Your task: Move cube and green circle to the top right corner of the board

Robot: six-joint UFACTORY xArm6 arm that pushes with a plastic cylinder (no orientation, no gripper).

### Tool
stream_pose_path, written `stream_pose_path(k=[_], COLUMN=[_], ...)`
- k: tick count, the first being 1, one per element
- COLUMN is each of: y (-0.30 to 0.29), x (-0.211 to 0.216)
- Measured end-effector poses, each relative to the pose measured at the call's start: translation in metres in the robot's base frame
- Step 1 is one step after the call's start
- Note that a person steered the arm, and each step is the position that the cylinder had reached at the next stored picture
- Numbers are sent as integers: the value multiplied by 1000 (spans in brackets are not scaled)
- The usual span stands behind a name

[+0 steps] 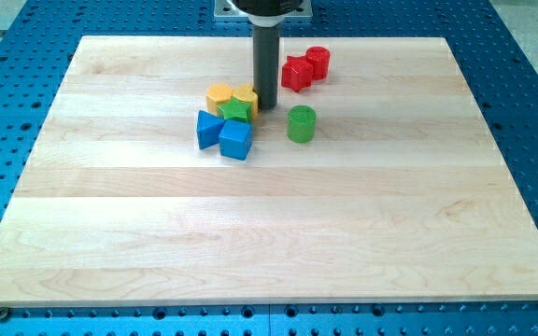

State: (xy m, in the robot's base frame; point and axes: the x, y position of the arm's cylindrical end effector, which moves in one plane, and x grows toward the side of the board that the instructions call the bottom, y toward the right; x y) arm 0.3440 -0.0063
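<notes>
- Blue cube (236,141): sits left of board centre, in the far half, at the near-right end of a small cluster.
- Green circle (301,123): a short green cylinder, standing alone just right of the cluster, apart from the cube with bare wood between them.
- Both are well short of the board's far right corner; that corner is well apart from them, up and to the view's right.
- My tip (267,104): rod comes straight down from the view's top, lower end on the board just right of the yellow blocks, touching or nearly touching the right one; can't tell which. Tip is far-left of the green circle and far-right of the blue cube, touching neither.
- Pincer state: none on this rig, just a plain rod, so nothing spread, pressed or pinching.
- Blue triangle-like block (209,129): touching the cube's left side.
- Green star-like block (236,111): wedged between the blue pair and the yellows, shape partly hidden.
- Yellow blocks: one at left (219,96), one at right (247,98), side by side at the cluster's far edge.
- Red blocks: a star-like one (295,73) and a cylinder (318,61), touching, far-right of the rod.
- Wooden board (269,233): lies on a blue perforated table (7,93).
</notes>
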Motion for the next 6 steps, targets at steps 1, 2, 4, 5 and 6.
stream_pose_path(k=[1,2,4,5,6], y=[-3,-1,-47,-98,-81], x=[12,47,161,134,115])
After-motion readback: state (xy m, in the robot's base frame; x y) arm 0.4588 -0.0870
